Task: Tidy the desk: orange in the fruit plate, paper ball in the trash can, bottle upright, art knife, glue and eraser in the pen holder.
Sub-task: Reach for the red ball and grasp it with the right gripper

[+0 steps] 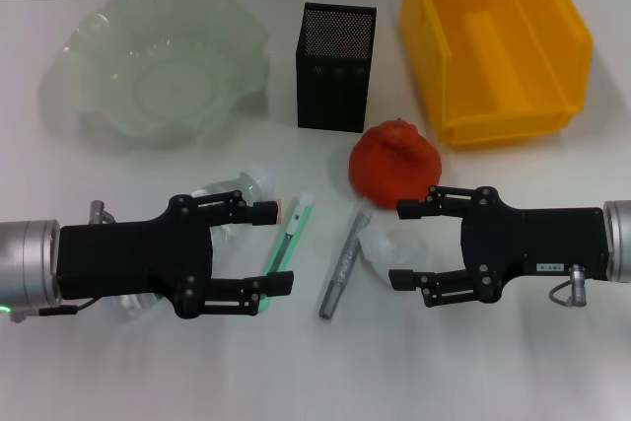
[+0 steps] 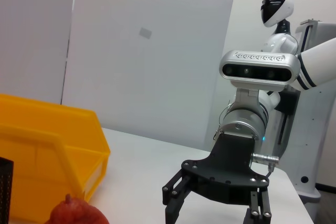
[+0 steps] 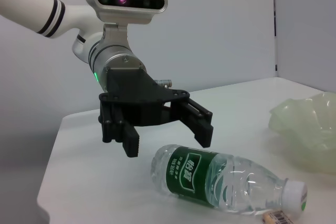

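Nothing tidied yet: orange (image 1: 396, 159) on the counter (image 1: 552, 362) beside the empty pen holder (image 1: 335, 66), fruit plate (image 1: 158, 61) empty, bottle (image 3: 220, 181) lying flat, green art knife (image 1: 291, 239) loose. Left end effector (image 1: 274, 246) spread wide over the bottle. Right end effector (image 1: 402, 244) wide too, low beside the orange.

Along the back of the bench (image 1: 552, 372), left to right: fruit plate (image 1: 158, 66), pen holder (image 1: 335, 66), bin (image 1: 493, 41). Just before pen holder, to its right: orange (image 1: 394, 158). Nearer, bottle (image 1: 237, 194) lying leftmost, then art knife (image 1: 292, 234), then glue (image 1: 342, 265).
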Available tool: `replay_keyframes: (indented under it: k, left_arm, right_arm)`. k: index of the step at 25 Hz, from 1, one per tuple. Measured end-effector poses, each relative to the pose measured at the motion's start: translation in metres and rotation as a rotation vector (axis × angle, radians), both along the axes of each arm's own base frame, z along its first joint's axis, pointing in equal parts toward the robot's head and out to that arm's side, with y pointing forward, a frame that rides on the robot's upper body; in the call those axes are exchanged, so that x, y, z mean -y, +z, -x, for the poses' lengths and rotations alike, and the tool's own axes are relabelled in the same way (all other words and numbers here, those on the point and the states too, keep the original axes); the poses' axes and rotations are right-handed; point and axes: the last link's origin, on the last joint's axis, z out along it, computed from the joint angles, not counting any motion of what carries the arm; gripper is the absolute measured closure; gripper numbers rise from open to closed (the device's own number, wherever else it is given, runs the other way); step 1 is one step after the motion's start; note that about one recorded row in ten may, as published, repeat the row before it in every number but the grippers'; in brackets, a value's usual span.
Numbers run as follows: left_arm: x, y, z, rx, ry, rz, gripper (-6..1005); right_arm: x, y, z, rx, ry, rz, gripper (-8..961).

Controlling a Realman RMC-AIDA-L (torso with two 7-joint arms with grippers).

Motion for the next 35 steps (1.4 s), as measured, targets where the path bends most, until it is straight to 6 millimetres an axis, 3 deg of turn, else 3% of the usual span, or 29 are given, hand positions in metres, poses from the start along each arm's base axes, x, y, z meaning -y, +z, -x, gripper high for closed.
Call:
replay_keyframes:
  k: [30,35]
  left_arm:
    - [0.0,0.0,0.0,0.0,-0.002,0.002,206]
    - [0.001,-0.001,0.0,0.001,-0.001,0.002,207]
  right_arm:
    - [-0.001,-0.001,0.002,-0.002,0.005,0.0,120]
    - [-0.01,0.009,0.009,-0.026,-0.05,0.012,120]
